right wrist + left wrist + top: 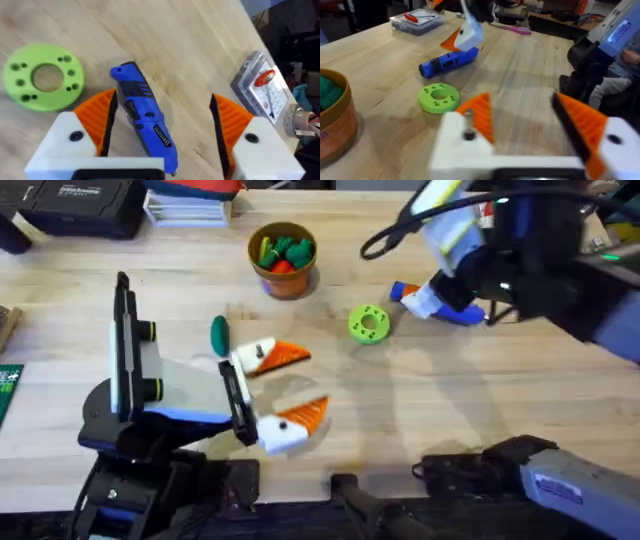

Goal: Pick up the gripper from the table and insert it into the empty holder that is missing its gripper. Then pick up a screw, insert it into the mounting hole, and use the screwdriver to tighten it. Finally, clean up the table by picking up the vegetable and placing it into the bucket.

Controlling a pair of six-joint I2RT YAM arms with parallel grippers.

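Left end effector (285, 385): nearest the bases, low over the counter (420, 410), its two orange fingers spread with nothing between them; in its wrist view both orange pads (479, 116) are mounted on white blocks.
Vegetable (219, 332): dark green oval lying on the counter just beside the left end effector, on its far-left side, not touching it.
Disc (369, 323): lime-green ring with holes, flat on the counter, to the right of and slightly beyond the left end effector; taken as the landmark for what follows.
Screwdriver (445, 305): blue, lying on the counter just right of the disc, apart from it.
Right end effector (162, 132): over the screwdriver, right of the disc; fingers spread wide, the blue body lying in the gap, nearer one orange pad (97, 117) than the other. Whether that pad touches the body, I cannot tell. The screwdriver rests flat on the wood, not lifted.
Bucket (283, 258): orange-brown, beyond and left of the disc, standing upright with green, red and yellow toy vegetables inside.
Clear box (260, 85): beyond the screwdriver from the disc, a small case with a red item inside.
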